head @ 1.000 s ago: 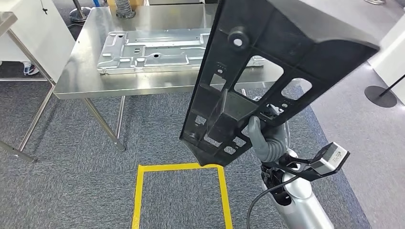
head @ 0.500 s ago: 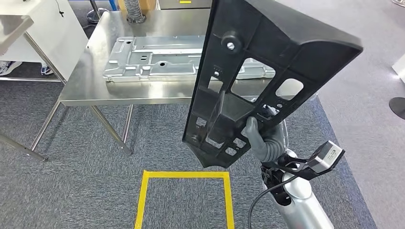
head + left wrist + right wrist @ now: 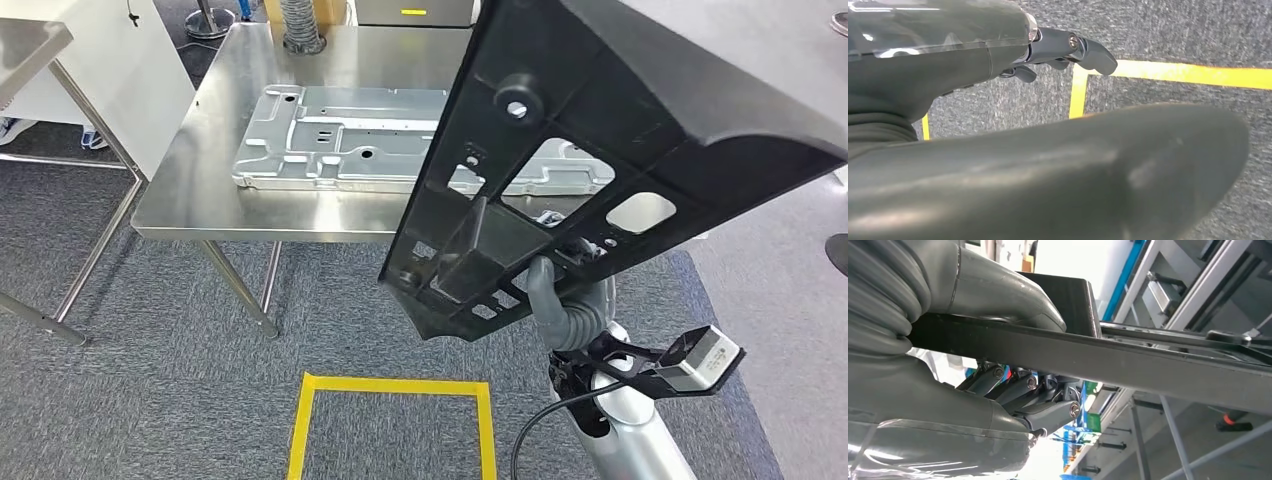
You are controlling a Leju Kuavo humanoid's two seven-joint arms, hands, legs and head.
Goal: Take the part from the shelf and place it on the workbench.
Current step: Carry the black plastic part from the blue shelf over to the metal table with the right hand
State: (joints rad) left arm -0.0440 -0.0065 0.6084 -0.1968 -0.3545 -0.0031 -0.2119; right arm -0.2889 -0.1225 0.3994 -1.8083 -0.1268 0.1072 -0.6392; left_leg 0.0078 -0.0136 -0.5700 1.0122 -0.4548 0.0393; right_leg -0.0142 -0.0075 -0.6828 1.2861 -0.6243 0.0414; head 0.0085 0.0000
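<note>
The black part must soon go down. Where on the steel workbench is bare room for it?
The workbench is bare along its left strip and its far end behind the grey metal plate. The middle is crowded by that plate. The right hand holds the black part.

The part (image 3: 600, 150) is seen as matt black throughout; the right hand (image 3: 570, 305) gripping it is covered in grey, with darker metal fingers (image 3: 1048, 412) seen at the wrist; the left hand (image 3: 998, 60) is likewise grey with dark fingers (image 3: 1088, 50); the worktop (image 3: 200, 200) is brushed silver steel; the plate (image 3: 340, 140) lying on it is pale grey metal; the carpet (image 3: 150, 400) is speckled blue-grey; a square is marked on it in yellow tape (image 3: 390, 385).
</note>
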